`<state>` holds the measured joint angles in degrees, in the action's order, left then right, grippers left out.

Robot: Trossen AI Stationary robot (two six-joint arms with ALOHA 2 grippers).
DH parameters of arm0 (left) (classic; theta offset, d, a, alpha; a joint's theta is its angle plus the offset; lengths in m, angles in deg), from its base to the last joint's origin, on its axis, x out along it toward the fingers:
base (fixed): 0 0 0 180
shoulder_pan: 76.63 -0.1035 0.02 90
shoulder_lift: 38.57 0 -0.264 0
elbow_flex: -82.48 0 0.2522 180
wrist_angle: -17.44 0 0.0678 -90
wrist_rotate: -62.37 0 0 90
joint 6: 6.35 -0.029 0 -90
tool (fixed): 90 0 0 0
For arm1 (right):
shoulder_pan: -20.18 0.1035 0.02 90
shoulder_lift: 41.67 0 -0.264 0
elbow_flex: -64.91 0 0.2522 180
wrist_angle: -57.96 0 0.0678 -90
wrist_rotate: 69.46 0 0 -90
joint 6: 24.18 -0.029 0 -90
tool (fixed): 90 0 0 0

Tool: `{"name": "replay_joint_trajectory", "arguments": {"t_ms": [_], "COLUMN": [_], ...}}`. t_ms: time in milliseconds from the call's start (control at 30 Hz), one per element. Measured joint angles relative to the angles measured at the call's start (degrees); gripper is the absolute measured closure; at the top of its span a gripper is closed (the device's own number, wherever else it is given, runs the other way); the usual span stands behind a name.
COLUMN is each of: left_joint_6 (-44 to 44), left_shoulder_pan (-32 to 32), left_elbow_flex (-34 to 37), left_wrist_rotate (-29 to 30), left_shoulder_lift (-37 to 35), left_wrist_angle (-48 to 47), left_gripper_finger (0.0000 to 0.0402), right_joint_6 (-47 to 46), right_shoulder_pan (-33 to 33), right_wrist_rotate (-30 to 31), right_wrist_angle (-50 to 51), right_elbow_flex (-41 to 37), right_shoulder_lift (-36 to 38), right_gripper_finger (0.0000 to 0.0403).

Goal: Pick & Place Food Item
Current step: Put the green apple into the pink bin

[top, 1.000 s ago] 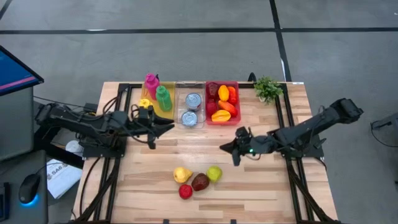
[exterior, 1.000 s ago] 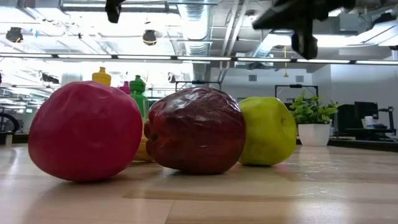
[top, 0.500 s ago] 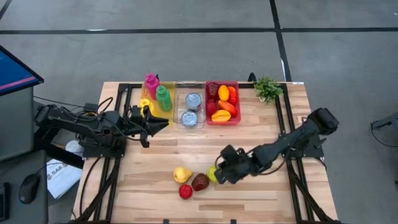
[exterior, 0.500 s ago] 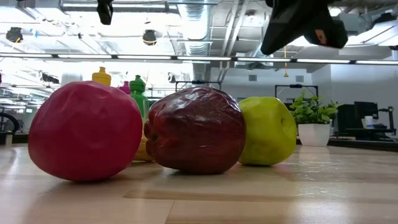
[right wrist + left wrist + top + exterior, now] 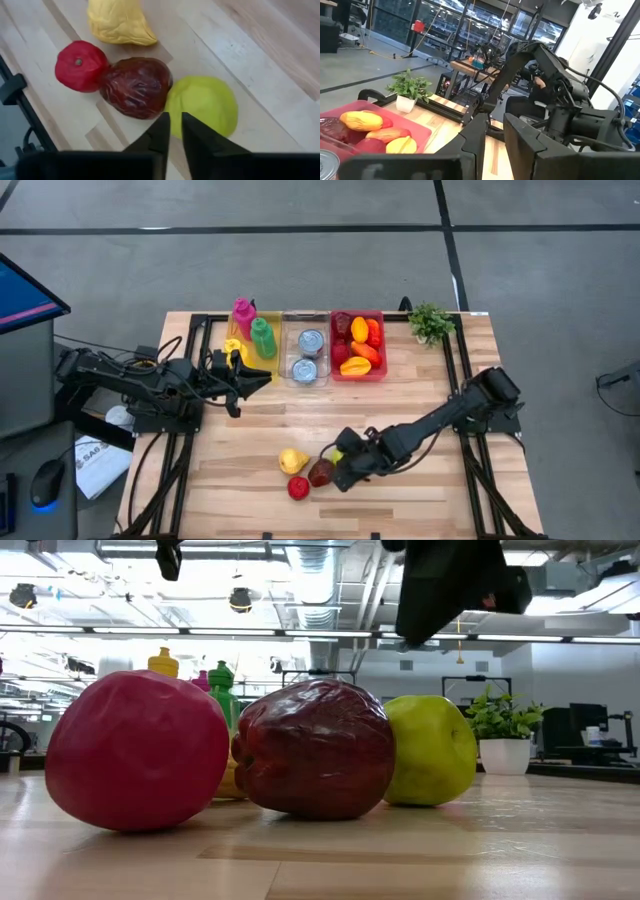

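The right gripper (image 5: 338,471) is hanging low over the little pile of fruit on the tabletop (image 5: 420,490), and its two dark fingers (image 5: 161,131) are sitting almost together — only a thin gap is showing between them, and nothing is in it. The green apple (image 5: 202,105) is lying right under the tips, a bit to one side, and the dark red apple (image 5: 135,93) is touching it on the other side, so the gripper is pointing at the spot where the two meet. My guess is that it is going for one of these two, and it would need to open wider first. The green one is round, smooth and a little shiny; the dark red one is looking wrinkly and glossy. Next come the bright red fruit (image 5: 80,66), touching the dark one, and the lumpy yellow fruit (image 5: 120,22) with a pointed end. The right arm is much nearer to all of them. The left gripper (image 5: 262,379) is waiting well apart by the bins — nearly closed too, holding nothing.
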<state>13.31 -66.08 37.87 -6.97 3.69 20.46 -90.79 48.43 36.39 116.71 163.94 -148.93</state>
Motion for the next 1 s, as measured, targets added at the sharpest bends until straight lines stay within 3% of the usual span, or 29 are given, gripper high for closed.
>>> {"name": "replay_joint_trajectory", "arguments": {"t_ms": [400, 533, 733, 900, 1000], "left_joint_6": [0.3, 0.3, 0.3, 0.3, 0.4], "left_shoulder_pan": [0.0, 0.0, 0.0, 0.0, 0.0], "left_elbow_flex": [0.0, 0.0, 0.0, 0.0, 0.0], "left_wrist_rotate": [0.0, 0.0, 0.0, 0.0, 0.0], "left_shoulder_lift": [0.0, 0.0, 0.0, 0.0, 0.0], "left_wrist_angle": [0.0, 0.0, -0.1, -0.7, -1.5], "left_gripper_finger": [0.0349, 0.0349, 0.0349, 0.0349, 0.0349], "right_joint_6": [0.2, 0.6, 0.6, 2.7, 3.4], "right_shoulder_pan": [-1.8, -2.2, -3.1, -3.7, -4.1], "right_wrist_rotate": [-4.6, -4.2, -4.6, -8.2, -8.3], "right_wrist_angle": [1.4, 1.0, -0.3, -8.7, -8.8], "right_elbow_flex": [0.0, -0.6, -4.5, -7.4, -7.7], "right_shoulder_lift": [-0.9, -0.9, -0.9, -0.9, -1.7], "right_gripper_finger": [0.0132, 0.0082, 0.0052, 0.0055, 0.0059]}}
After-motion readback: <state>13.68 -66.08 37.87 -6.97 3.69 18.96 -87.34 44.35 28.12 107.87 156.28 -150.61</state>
